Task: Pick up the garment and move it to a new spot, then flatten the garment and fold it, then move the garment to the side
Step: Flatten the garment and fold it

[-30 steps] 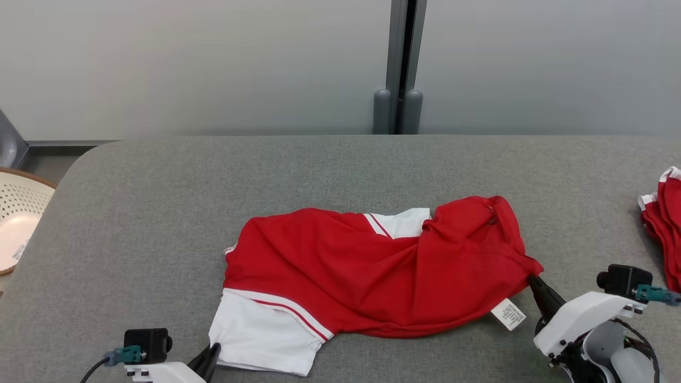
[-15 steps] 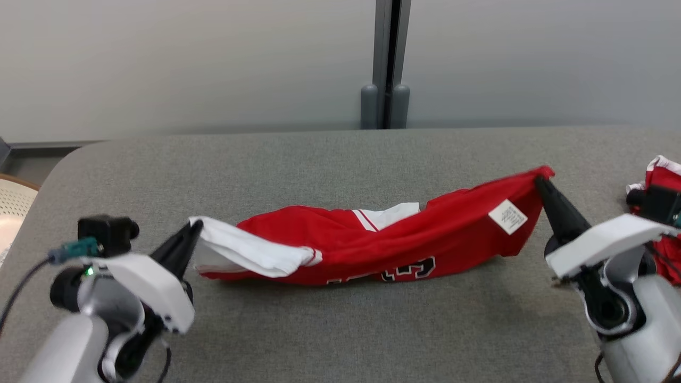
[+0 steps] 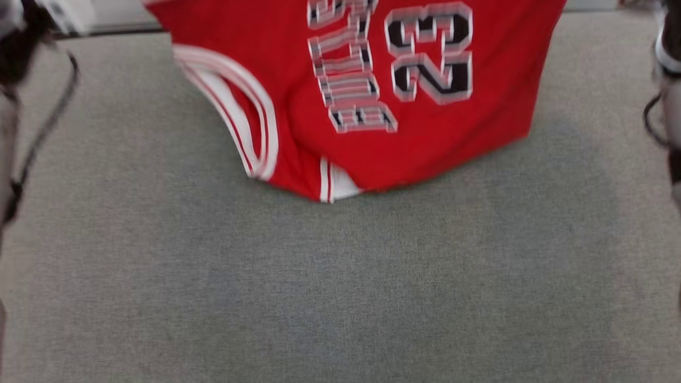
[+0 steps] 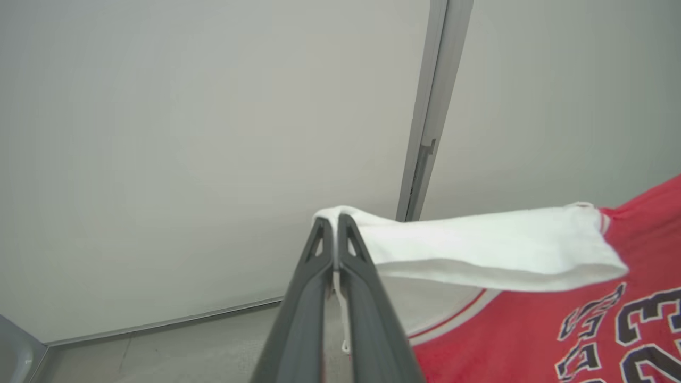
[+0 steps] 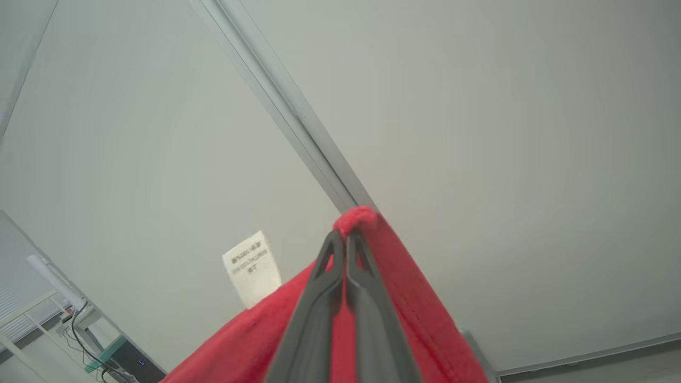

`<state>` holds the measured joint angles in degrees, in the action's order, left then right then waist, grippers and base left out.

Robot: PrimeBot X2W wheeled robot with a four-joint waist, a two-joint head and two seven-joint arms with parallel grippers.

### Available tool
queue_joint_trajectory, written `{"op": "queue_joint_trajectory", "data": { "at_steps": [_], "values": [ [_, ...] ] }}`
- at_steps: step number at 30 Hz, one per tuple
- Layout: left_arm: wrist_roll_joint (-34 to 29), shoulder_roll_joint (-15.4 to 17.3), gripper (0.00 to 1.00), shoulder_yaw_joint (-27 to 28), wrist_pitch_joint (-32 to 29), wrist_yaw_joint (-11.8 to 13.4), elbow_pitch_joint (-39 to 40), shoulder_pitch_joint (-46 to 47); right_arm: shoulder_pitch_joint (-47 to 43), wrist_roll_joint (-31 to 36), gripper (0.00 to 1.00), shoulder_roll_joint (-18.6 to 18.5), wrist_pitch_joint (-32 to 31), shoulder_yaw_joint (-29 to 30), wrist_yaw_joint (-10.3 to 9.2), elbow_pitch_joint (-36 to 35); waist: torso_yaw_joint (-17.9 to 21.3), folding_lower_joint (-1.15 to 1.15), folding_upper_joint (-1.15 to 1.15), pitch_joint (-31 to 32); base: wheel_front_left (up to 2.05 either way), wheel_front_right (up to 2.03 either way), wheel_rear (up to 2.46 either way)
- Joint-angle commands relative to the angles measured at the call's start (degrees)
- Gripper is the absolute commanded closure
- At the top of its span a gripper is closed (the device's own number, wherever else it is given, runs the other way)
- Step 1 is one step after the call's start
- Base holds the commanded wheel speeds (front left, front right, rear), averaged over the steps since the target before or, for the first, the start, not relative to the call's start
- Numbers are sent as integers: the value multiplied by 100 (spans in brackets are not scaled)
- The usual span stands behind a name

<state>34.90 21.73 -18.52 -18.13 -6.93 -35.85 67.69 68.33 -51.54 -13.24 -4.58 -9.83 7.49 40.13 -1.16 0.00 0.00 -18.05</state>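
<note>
Our left gripper pinches the white edge of the red garment, our right gripper a red corner. It hangs at twelve o'clock over the grey table, showing a black "23"; the white tag carries print too small to read.

**Setting:** indoor test room or lab, of partitioned office type.

**Evidence:**
- work table: wide, covered across its top in grey woven cloth.
- wall panels: plain pale grey, matt.
- metal post: grey, running up the joint between two panels.
- skirting strip: grey, at the wall's foot.
- white rack: at the room's edge, partly seen.
- loose cables: hanging by the rack.
- dark box: below the cables, with a small blue light.
</note>
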Motion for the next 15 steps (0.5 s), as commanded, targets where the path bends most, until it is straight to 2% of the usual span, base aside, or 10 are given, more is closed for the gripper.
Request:
{"op": "queue_joint_trajectory", "data": {
  "at_steps": [1,8,15],
  "values": [
    [-40,16,100,33,100,-10,-146,343,279,39,100,-65,141,-69,0,47,106,0,0,-311,0,0,0],
    [-223,-183,100,-35,766,-51,-1140,2128,1776,-179,100,-233,729,-314,0,497,139,0,0,-431,0,0,0],
    [-21,-358,100,-308,1157,-54,-1752,2772,2126,-529,100,-387,869,-798,0,710,146,0,0,-365,0,0,0]
  ]
}}
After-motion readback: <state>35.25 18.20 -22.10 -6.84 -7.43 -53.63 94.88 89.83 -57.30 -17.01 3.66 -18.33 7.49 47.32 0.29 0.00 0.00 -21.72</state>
